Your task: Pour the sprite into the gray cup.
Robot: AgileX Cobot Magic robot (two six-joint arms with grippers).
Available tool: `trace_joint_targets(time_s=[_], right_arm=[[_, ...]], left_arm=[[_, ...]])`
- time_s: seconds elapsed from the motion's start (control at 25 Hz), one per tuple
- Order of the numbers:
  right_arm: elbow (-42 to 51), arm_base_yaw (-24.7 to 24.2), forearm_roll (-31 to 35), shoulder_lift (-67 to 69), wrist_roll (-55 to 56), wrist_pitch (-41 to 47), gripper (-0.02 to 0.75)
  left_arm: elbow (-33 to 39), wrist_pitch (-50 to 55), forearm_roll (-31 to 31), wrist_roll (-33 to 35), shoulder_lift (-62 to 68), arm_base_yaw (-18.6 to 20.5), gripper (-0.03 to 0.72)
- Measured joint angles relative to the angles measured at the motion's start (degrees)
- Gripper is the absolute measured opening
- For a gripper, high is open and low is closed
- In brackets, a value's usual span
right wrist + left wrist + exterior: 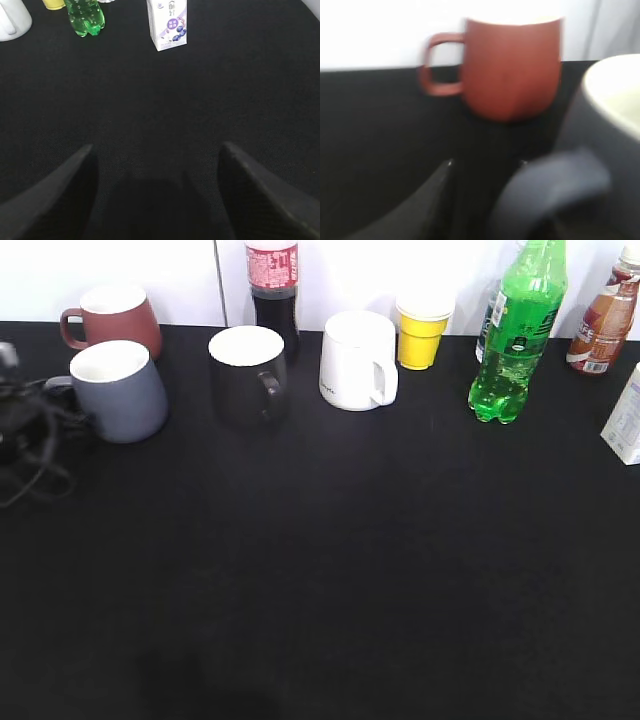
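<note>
The sprite [518, 335] stands upright, long axis vertical, cap on, at the back right of the surface [330, 570], just right of the yellow cup [421, 332] and well apart from the gray cup [120, 388] at the far left. The right gripper [155, 165] is the nearer arm: in the right wrist view its jaws are spread wide with nothing between them, well above bare surface, and the sprite [85, 17] lies ahead and to the left of them, left of the milk carton [168, 24]. So a forward-left reach to a side grasp on the upright body looks like the next move.

The left gripper [485, 200] sits just beside the gray cup [610, 125], handle side, close to the reddish mug [510, 67]. The view is blurred, but its jaws are about half open; I cannot tell whether they are moving.
</note>
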Motion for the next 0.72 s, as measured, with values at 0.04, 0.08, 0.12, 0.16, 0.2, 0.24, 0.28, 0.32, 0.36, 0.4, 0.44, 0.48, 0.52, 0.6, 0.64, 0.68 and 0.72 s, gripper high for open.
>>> trace_joint_targets(time_s=[0.04, 0.08, 0.12, 0.16, 0.2, 0.24, 0.28, 0.32, 0.36, 0.4, 0.44, 0.48, 0.52, 0.6, 0.64, 0.68, 0.72], right_arm=[[0.0, 0.0, 0.0, 0.0, 0.0, 0.0, 0.566], [0.0, 0.0, 0.0, 0.0, 0.0, 0.0, 0.566], [0.0, 0.0, 0.0, 0.0, 0.0, 0.0, 0.566], [0.0, 0.0, 0.0, 0.0, 0.0, 0.0, 0.566], [0.0, 0.0, 0.0, 0.0, 0.0, 0.0, 0.566], [0.0, 0.0, 0.0, 0.0, 0.0, 0.0, 0.566], [0.0, 0.0, 0.0, 0.0, 0.0, 0.0, 0.566], [0.0, 0.0, 0.0, 0.0, 0.0, 0.0, 0.566], [0.0, 0.0, 0.0, 0.0, 0.0, 0.0, 0.566], [0.0, 0.0, 0.0, 0.0, 0.0, 0.0, 0.566], [0.0, 0.0, 0.0, 0.0, 0.0, 0.0, 0.566], [0.0, 0.0, 0.0, 0.0, 0.0, 0.0, 0.566], [0.0, 0.0, 0.0, 0.0, 0.0, 0.0, 0.566], [0.0, 0.0, 0.0, 0.0, 0.0, 0.0, 0.566], [0.0, 0.0, 0.2, 0.0, 0.0, 0.0, 0.566], [0.0, 0.0, 1.6, 0.0, 0.0, 0.0, 0.566], [0.0, 0.0, 3.8, 0.0, 0.0, 0.0, 0.566]], left_arm=[[-2.0, 0.5, 1.1, 0.0, 1.2, 0.1, 0.279], [-3.8, 1.1, 1.8, 0.0, 2.1, 0.2, 0.213], [-4.7, 1.2, 2.1, 0.2, 2.7, 0.2, 0.103], [-5.1, 1.2, 2.3, 0.3, 2.8, 0.2, 0.086], [-5.1, 1.3, 3.0, 0.4, 2.8, 0.3, 0.086], [-5.1, 1.1, 3.4, 0.4, 2.8, 0.3, 0.086], [-5.1, 0.9, 3.8, 0.4, 2.8, 0.4, 0.086], [-4.7, 0.8, 4.3, 0.5, 2.1, 0.4, 0.085], [-3.0, 0.6, 4.8, 0.7, 0.2, 0.4, 0.084], [-0.7, 0.1, 5.0, 0.9, -2.9, 0.4, 0.083], [2.2, -0.7, 5.0, 0.9, -6.2, 0.4, 0.083], [5.2, -1.0, 5.0, 0.9, -9.9, 0.4, 0.083], [8.5, -1.0, 5.2, 0.9, -14.0, 0.2, 0.083], [14.1, -1.1, 7.4, -0.6, -21.6, -1.3, 0.083], [16.5, -1.0, 9.6, -2.2, -24.3, -2.4, 0.083], [18.5, -1.1, 10.7, -2.9, -26.3, -3.7, 0.082], [20.2, -1.0, 11.5, -3.1, -27.4, -5.2, 0.082]])
